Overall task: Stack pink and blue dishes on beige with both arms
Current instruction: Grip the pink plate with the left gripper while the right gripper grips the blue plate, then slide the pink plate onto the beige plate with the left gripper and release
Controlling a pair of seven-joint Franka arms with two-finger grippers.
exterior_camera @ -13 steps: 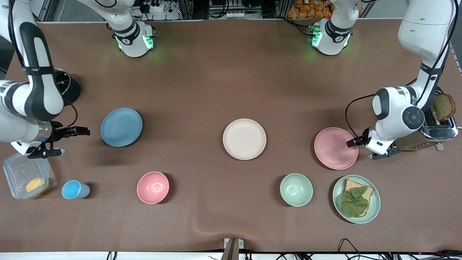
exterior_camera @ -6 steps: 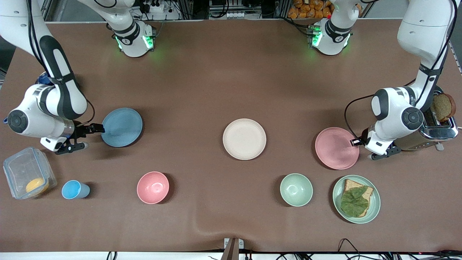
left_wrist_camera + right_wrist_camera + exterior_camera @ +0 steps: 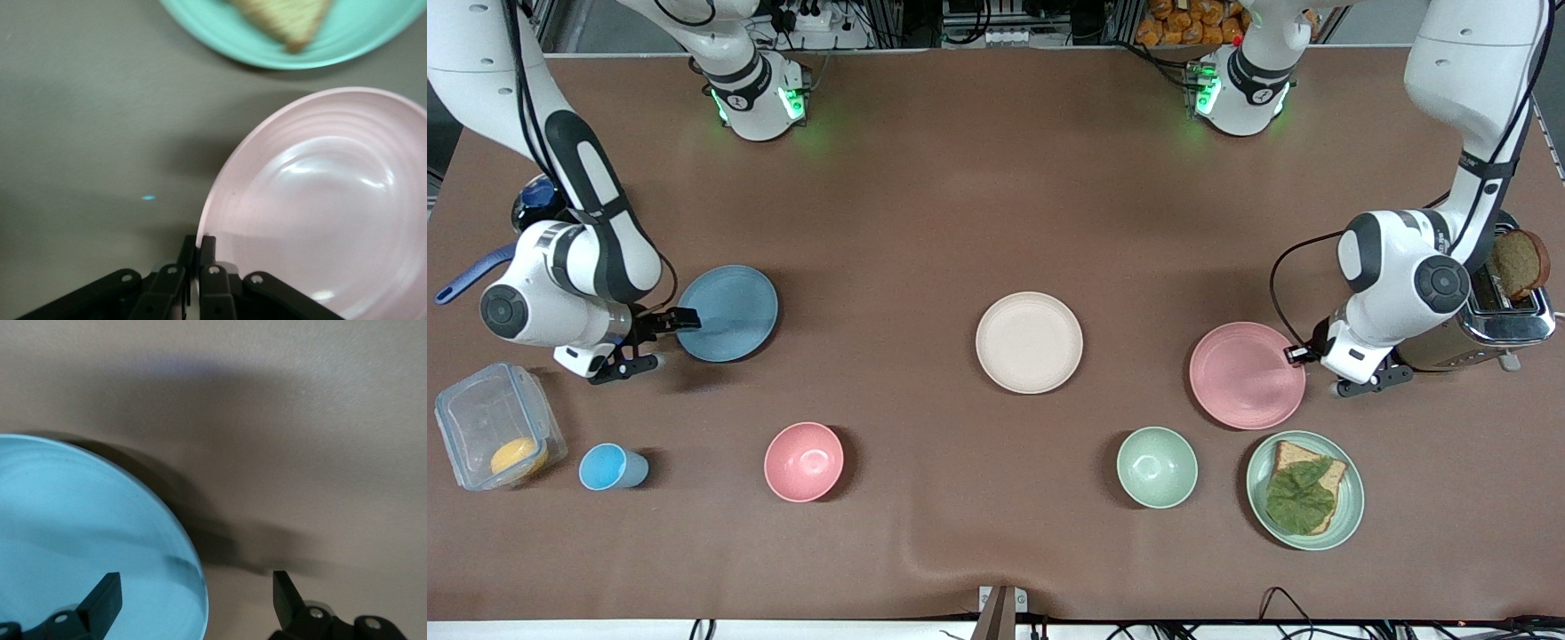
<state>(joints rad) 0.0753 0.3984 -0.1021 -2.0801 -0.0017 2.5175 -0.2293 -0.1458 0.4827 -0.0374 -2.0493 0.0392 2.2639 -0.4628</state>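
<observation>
The beige plate point(image 3: 1029, 342) lies bare at mid-table. Toward the left arm's end, the pink plate point(image 3: 1245, 375) has my left gripper point(image 3: 1295, 354) shut on its rim. In the left wrist view the two fingers pinch the edge of the pink plate point(image 3: 320, 213) at the left gripper point(image 3: 198, 241), and a shadow shows under the plate. Toward the right arm's end, the blue plate point(image 3: 729, 313) lies flat with my right gripper point(image 3: 685, 316) open at its rim. In the right wrist view the right gripper point(image 3: 195, 581) straddles the edge of the blue plate point(image 3: 80, 520), one finger over the plate and one outside it.
A pink bowl point(image 3: 804, 461), blue cup point(image 3: 609, 467) and clear container point(image 3: 494, 436) sit nearer the camera on the right arm's side. A green bowl point(image 3: 1157, 467) and a green plate point(image 3: 1352, 507) with bread lie near the pink plate. A toaster point(image 3: 1507, 316) stands beside the left arm.
My right gripper moved down to the blue plate's rim. The pink plate shifted a little toward the beige plate and the camera with the left gripper on it.
</observation>
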